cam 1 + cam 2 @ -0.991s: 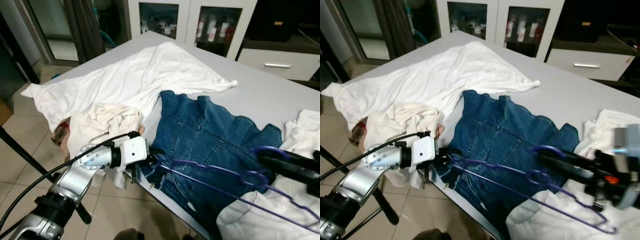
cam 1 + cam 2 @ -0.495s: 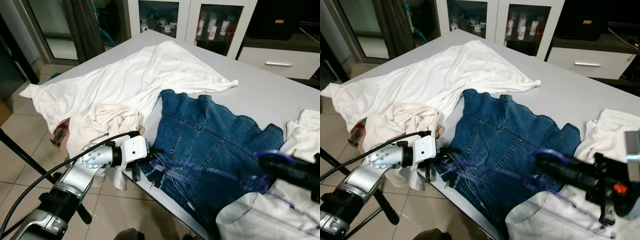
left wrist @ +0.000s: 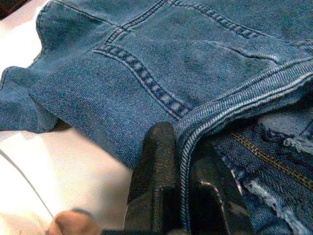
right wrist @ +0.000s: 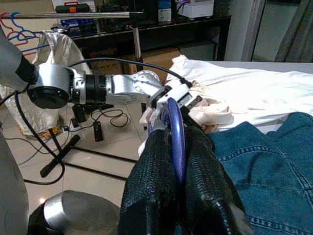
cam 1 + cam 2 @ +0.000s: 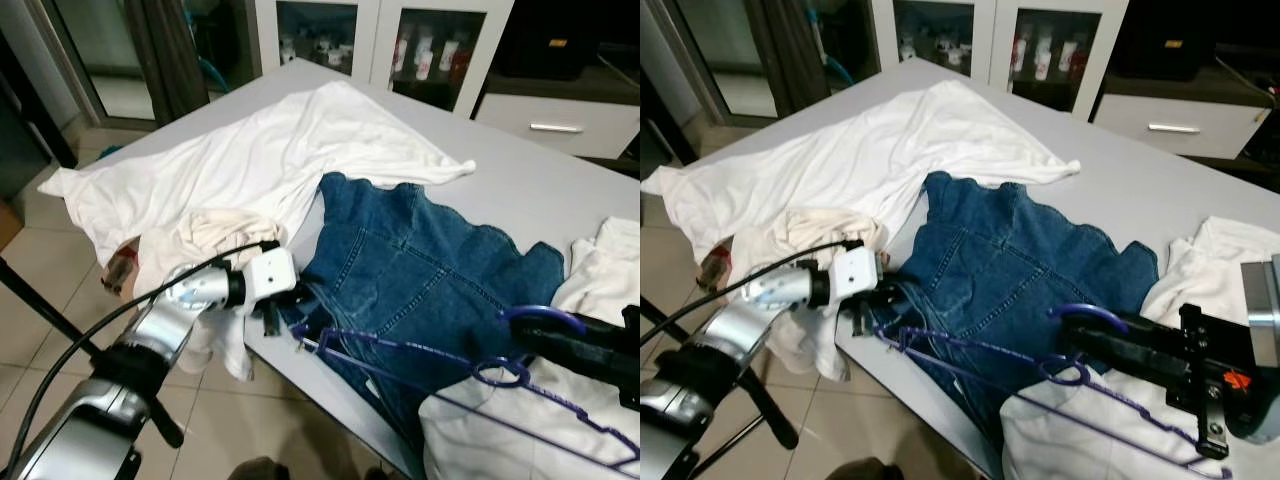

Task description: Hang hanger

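A blue denim jacket (image 5: 420, 280) lies spread on the grey table (image 5: 520, 190). My left gripper (image 5: 285, 310) is at the table's near edge, shut on the jacket's hem (image 3: 195, 132). A purple wire hanger (image 5: 460, 375) stretches from that hem across to my right gripper (image 5: 525, 325), which is shut on its hook (image 4: 175, 132). The hanger's near end (image 5: 902, 340) lies at the denim's lower edge, over the table's rim.
A large white shirt (image 5: 250, 160) covers the table's left part, with a cream garment (image 5: 200, 245) bunched at the edge. More white cloth (image 5: 520, 430) lies under the hanger at the right. Glass-door cabinets (image 5: 380, 40) stand behind the table.
The hanger has barely moved and still lies across the denim, its near end at the table's rim. The left gripper still pinches the hem, slightly pushed back.
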